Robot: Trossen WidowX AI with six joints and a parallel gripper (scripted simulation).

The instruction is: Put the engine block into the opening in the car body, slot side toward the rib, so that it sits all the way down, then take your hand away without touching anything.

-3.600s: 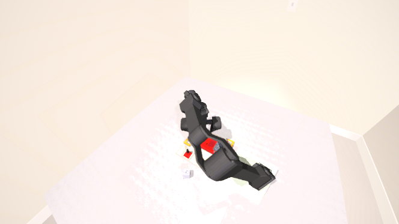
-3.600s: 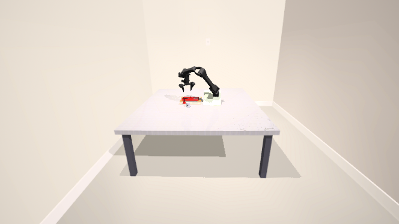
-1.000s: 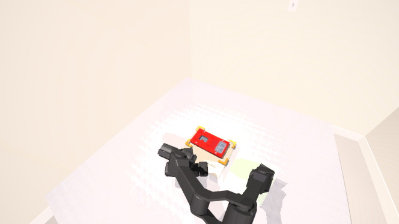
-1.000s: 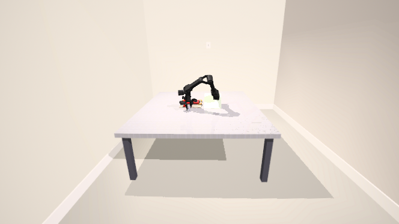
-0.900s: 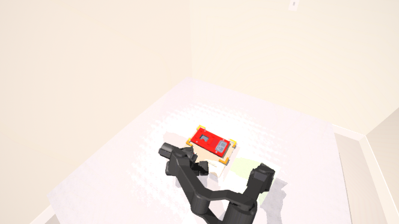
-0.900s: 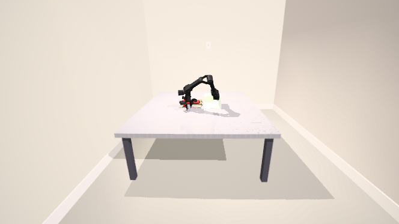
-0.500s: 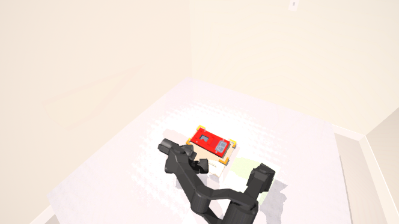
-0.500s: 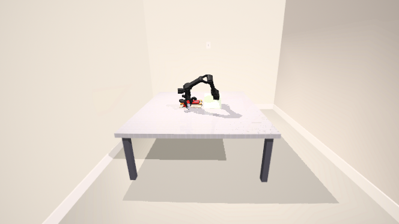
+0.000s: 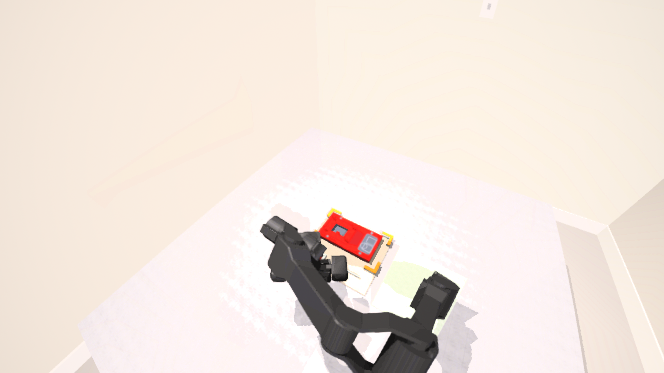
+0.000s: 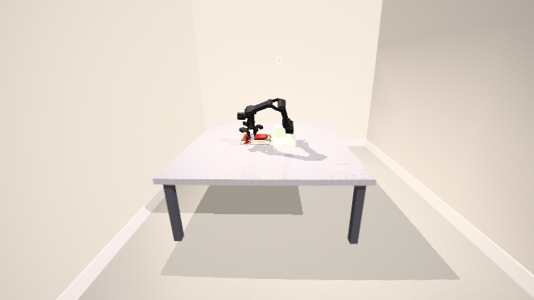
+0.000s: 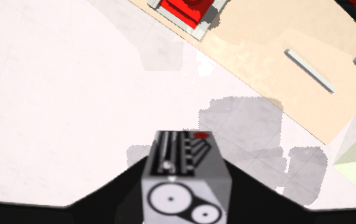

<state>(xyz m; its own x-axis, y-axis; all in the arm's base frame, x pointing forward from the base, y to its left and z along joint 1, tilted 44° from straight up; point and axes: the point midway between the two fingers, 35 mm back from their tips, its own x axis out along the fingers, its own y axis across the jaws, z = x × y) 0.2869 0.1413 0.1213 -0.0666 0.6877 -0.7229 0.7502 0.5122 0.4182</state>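
Note:
The engine block (image 11: pixel 186 192) is a grey block with dark grooves, a red dot on top and two white discs on its side. My gripper (image 11: pixel 183 163) (image 10: pixel 252 136) is shut on it and holds it above the table, its shadow apart from it. The red car body (image 9: pixel 354 238) (image 10: pixel 261 137) lies flat, with a dark opening (image 9: pixel 340 231) near its left end and a grey window panel at the other end. In the top view the gripper is beside the car body's near side and the arm hides the block. The rib cannot be made out.
Yellow-orange corner brackets (image 9: pixel 372 268) stand around the car body on a beige board (image 11: pixel 260 55). In the wrist view a red part (image 11: pixel 187 7) sits in a grey frame, and a thin grey bar (image 11: pixel 310 71) lies on the board. A pale green patch (image 9: pixel 405 277) is beside the arm's base.

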